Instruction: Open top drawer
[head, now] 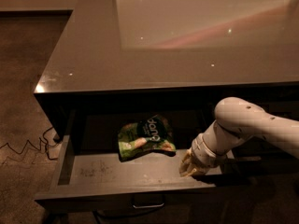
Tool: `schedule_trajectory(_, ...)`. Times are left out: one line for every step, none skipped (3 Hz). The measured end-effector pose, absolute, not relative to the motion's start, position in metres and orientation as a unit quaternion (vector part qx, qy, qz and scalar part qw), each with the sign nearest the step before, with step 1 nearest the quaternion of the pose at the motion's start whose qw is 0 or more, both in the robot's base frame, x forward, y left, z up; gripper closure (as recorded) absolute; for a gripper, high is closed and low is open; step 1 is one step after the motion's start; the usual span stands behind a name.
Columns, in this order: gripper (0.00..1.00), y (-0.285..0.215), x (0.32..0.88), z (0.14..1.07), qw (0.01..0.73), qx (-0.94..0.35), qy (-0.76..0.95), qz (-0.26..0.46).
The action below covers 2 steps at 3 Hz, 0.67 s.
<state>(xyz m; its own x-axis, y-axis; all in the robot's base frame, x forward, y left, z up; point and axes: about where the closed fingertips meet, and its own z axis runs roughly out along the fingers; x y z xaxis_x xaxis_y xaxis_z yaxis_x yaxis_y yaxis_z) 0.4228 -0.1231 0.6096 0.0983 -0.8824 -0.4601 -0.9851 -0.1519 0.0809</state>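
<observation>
The top drawer (98,172) stands pulled out from under the grey counter (154,55), its scuffed grey inside showing. Its front edge runs along the bottom of the view, with a small metal pull (148,203) at the centre. A green snack bag (145,137) lies inside, towards the back middle. My gripper (188,166) is inside the drawer at its right end, low over the floor just behind the front panel, right of the bag and apart from it. The white arm (252,127) reaches in from the right.
The glossy counter top has a bright reflection at the back. Brown carpet floor (23,78) lies to the left, with a thin cable (25,148) trailing on it beside the cabinet's left corner.
</observation>
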Motion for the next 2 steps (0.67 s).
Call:
schedule_trajectory(1.00, -0.1236, 0.4155, 0.6127, 0.122, -0.731, 0.640, 0.200)
schedule_trajectory(1.00, -0.1254, 0.4063, 0.6129, 0.118, -0.729, 0.644, 0.198)
